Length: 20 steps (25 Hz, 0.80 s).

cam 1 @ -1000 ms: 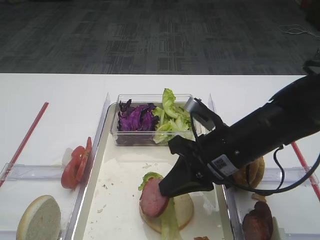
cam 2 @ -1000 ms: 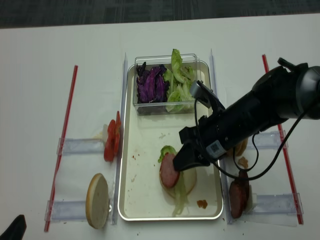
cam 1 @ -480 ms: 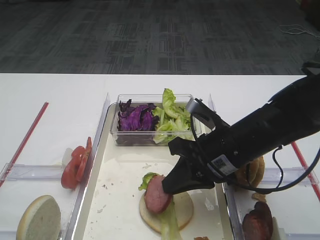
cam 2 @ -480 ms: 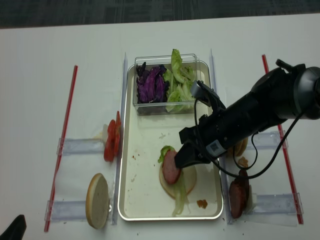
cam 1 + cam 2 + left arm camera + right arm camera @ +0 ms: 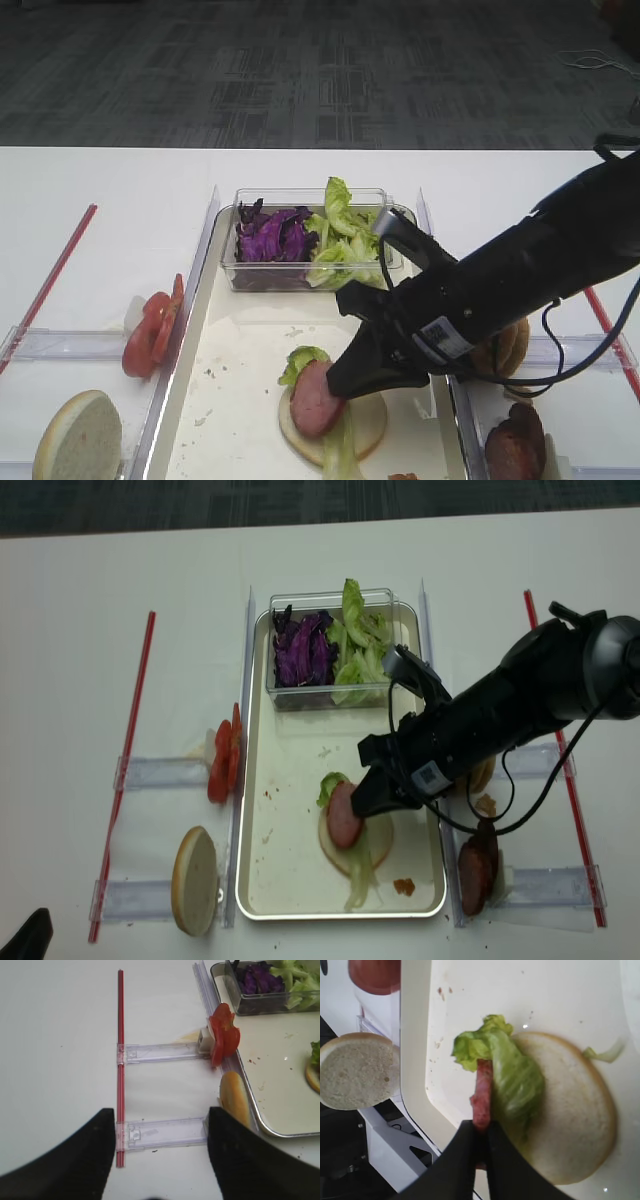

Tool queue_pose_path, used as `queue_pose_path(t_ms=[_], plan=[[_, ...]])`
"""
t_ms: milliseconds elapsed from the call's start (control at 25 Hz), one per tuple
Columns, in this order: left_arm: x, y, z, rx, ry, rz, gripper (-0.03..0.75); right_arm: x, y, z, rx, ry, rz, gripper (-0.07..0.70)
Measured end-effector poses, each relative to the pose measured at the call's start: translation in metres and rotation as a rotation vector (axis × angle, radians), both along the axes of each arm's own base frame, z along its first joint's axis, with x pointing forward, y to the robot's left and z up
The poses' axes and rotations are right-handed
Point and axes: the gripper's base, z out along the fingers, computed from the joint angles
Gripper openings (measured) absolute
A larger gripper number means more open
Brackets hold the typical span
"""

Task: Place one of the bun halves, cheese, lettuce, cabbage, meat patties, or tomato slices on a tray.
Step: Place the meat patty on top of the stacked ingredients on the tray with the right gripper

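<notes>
The pink meat patty (image 5: 316, 398) sits tilted on the lettuce (image 5: 300, 360) and bun half (image 5: 358, 422) inside the tray (image 5: 235, 420), yet the right gripper's (image 5: 340, 385) fingers (image 5: 470, 1160) are clenched on its edge; placement looks nearly done, release remaining. Left gripper (image 5: 159, 1152) hangs with its fingers spread, grasping nothing.
</notes>
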Motion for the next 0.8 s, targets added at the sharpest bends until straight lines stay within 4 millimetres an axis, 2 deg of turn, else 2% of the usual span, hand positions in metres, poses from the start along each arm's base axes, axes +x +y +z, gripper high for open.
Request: queue_pose_path(t_ms=[200,600,720,800], plan=[[0.0,0.0,0.0,0.0,0.0,0.0,0.391,0.0001,0.0001,-0.0099,-0.011,0.034,-0.001,0.072],[0.0,0.0,0.0,0.0,0.0,0.0,0.391,0.0004,0.0,-0.0101,-0.013,0.021,0.006,0.082],[0.0,0.0,0.0,0.0,0.0,0.0,0.391,-0.0002,0.0003,-0.0096,-0.006,0.016,0.019,0.164],[0.0,0.0,0.0,0.0,0.0,0.0,0.391,-0.0005,0.0005,-0.0093,-0.003,0.018,0.021,0.253]])
